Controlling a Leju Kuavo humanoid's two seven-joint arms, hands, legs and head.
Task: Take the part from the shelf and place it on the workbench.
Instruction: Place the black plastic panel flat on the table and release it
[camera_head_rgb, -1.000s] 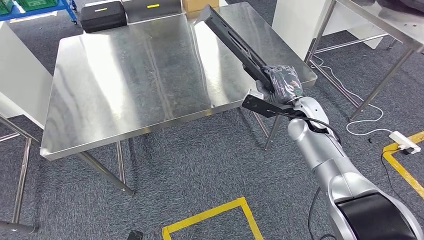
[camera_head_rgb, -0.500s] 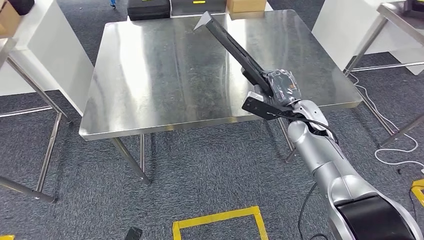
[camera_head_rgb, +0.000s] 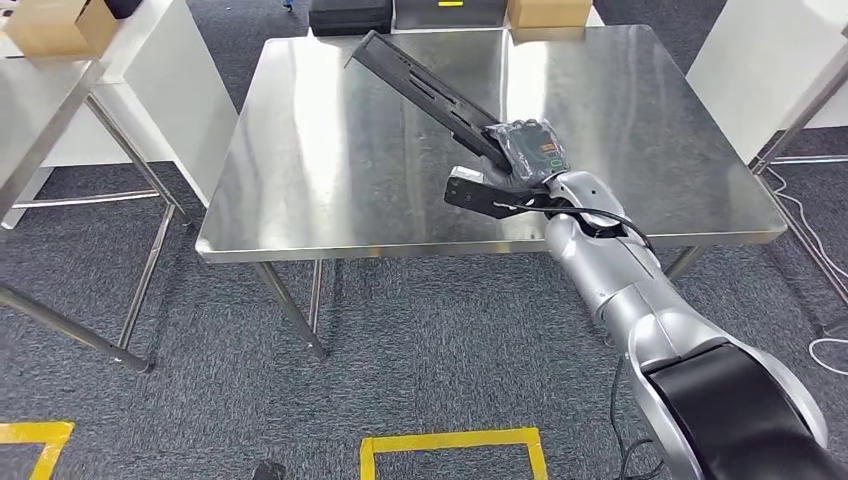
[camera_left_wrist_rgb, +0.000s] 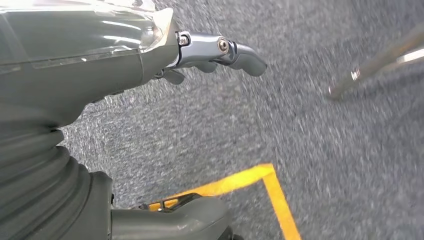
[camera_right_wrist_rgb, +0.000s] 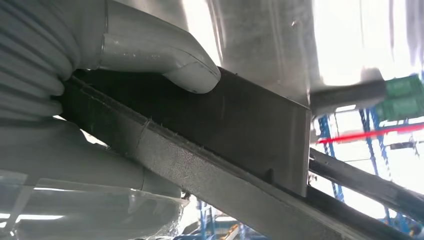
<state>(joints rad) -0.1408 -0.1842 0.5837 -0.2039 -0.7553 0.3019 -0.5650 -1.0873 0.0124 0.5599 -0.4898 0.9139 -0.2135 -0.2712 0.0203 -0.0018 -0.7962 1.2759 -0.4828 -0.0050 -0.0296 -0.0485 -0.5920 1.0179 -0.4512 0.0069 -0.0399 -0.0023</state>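
Note:
A long black slotted part (camera_head_rgb: 425, 90) slants up and away over the steel workbench (camera_head_rgb: 330, 170), its far end above the bench's back left. My right hand (camera_head_rgb: 525, 150) grips it near its lower end, above the bench's front right area. Close up, the thumb (camera_right_wrist_rgb: 160, 55) presses on the dark part (camera_right_wrist_rgb: 235, 130). My left hand (camera_left_wrist_rgb: 210, 52) hangs over the grey carpet, fingers open, holding nothing.
White cabinets stand left (camera_head_rgb: 150, 90) and right (camera_head_rgb: 760, 70) of the bench. A black case (camera_head_rgb: 350, 15) and cardboard box (camera_head_rgb: 545, 12) lie behind it. A second metal table (camera_head_rgb: 40, 100) is at far left. Yellow floor tape (camera_head_rgb: 450, 445) marks the carpet in front.
The camera has swung, so the workbench now sits centred and closer. My right hand with the part has moved left, farther over the bench top.

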